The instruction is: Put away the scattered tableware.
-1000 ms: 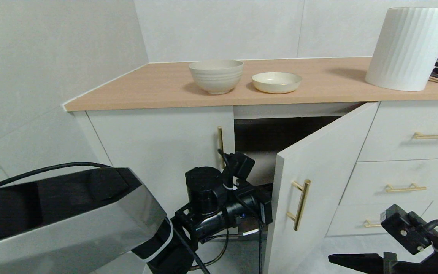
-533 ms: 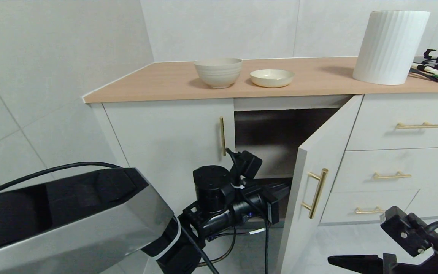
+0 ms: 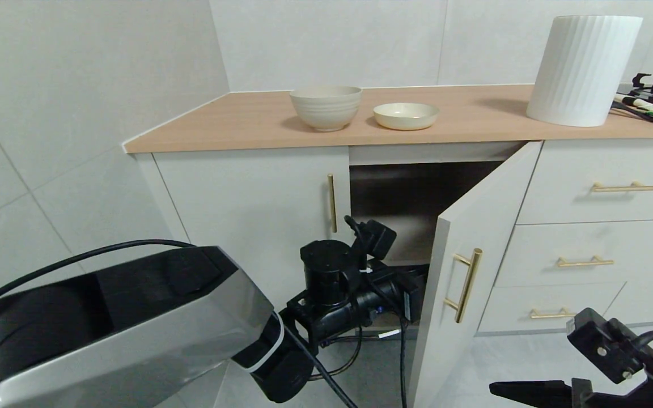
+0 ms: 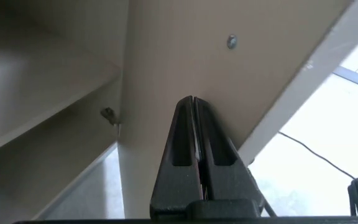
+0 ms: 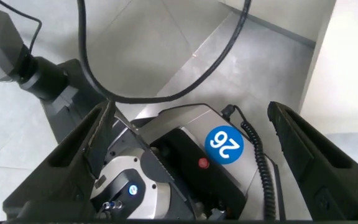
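Observation:
A cream ribbed bowl (image 3: 325, 107) and a shallow cream dish (image 3: 406, 115) stand side by side on the wooden countertop (image 3: 219, 127). Below them the right cabinet door (image 3: 476, 238) hangs open, showing a dark shelf space (image 3: 406, 192). My left arm (image 3: 355, 283) reaches low into that opening, just behind the door's free edge. My left gripper (image 4: 193, 102) is shut on nothing, with its tips close against the door's pale inner face. My right gripper (image 5: 191, 111) hangs open low on the right, over the floor.
A tall white ribbed cylinder (image 3: 584, 68) stands at the right of the counter, with dark utensils (image 3: 652, 102) behind it. Drawers with gold handles (image 3: 624, 187) fill the right side. The left cabinet door (image 3: 253, 215) is shut. A tiled wall closes off the left.
The head camera drew back after the oldest frame. Since half a second ago my left arm has moved a little further into the opening, and the door's free edge has shifted slightly left.

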You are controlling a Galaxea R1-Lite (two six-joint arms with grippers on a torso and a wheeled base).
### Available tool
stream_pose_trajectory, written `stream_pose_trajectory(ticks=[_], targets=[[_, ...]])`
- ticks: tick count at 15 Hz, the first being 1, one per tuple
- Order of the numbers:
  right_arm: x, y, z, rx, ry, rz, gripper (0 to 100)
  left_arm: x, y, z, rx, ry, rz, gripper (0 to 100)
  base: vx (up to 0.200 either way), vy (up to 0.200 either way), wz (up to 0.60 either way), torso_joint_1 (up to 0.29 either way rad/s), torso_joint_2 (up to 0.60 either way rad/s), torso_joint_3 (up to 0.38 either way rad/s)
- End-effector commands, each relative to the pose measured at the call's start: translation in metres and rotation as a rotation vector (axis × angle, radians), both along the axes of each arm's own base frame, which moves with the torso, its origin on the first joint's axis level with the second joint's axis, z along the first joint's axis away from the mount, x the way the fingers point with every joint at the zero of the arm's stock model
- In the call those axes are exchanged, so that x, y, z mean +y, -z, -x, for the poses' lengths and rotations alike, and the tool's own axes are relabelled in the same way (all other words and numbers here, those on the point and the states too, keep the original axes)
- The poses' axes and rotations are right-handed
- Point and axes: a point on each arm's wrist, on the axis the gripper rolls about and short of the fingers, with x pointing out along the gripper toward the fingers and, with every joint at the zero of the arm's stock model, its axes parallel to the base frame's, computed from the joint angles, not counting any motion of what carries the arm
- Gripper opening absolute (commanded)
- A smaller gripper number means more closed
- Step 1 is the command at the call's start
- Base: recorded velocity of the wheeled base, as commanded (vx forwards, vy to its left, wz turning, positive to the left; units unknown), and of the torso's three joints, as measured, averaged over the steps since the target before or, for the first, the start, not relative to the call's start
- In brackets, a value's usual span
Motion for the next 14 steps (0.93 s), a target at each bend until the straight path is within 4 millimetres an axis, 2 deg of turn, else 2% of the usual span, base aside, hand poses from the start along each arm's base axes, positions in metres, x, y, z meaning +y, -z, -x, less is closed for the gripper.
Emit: stream_pose_trajectory(ticks=[1, 5, 6, 8, 10, 11, 12, 14], targets=[[0.001, 0.000, 0.002, 0.000, -0.013, -0.002, 100, -0.007, -0.001, 0.006, -0.003, 0.019, 0.002, 0, 0.000, 0.000, 0.00, 0.000, 0.00, 0.000], [-0.009, -0.001, 0.018, 0.015, -0.187, -0.065, 100, -0.051, -0.004, 0.062, -0.015, 0.188, -0.006, 0, 0.000, 0.000, 0.00, 0.000, 0.00, 0.000], [-0.016, 0.000, 0.026, -0.002, -0.304, -0.087, 100, -0.064, -0.003, 0.085, -0.014, 0.252, -0.027, 0, 0.000, 0.000, 0.00, 0.000, 0.00, 0.000], [-0.017, 0.000, 0.028, -0.017, -0.324, -0.087, 100, -0.060, -0.004, 0.088, -0.027, 0.249, -0.039, 0, 0.000, 0.000, 0.00, 0.000, 0.00, 0.000], [-0.016, -0.002, 0.025, -0.026, -0.292, -0.084, 100, -0.030, -0.022, 0.062, -0.041, 0.135, -0.021, 0, 0.000, 0.000, 0.00, 0.000, 0.00, 0.000], [-0.015, -0.004, 0.015, -0.038, -0.208, -0.067, 100, -0.008, -0.033, 0.053, -0.028, 0.084, -0.036, 0, 0.000, 0.000, 0.00, 0.000, 0.00, 0.000], [-0.013, -0.006, 0.007, -0.043, -0.152, -0.059, 100, 0.007, -0.044, 0.052, -0.013, 0.056, -0.052, 0, 0.000, 0.000, 0.00, 0.000, 0.00, 0.000], [-0.010, -0.008, -0.007, -0.052, -0.025, -0.031, 100, 0.057, -0.086, 0.054, 0.026, -0.033, -0.091, 0, 0.000, 0.000, 0.00, 0.000, 0.00, 0.000]])
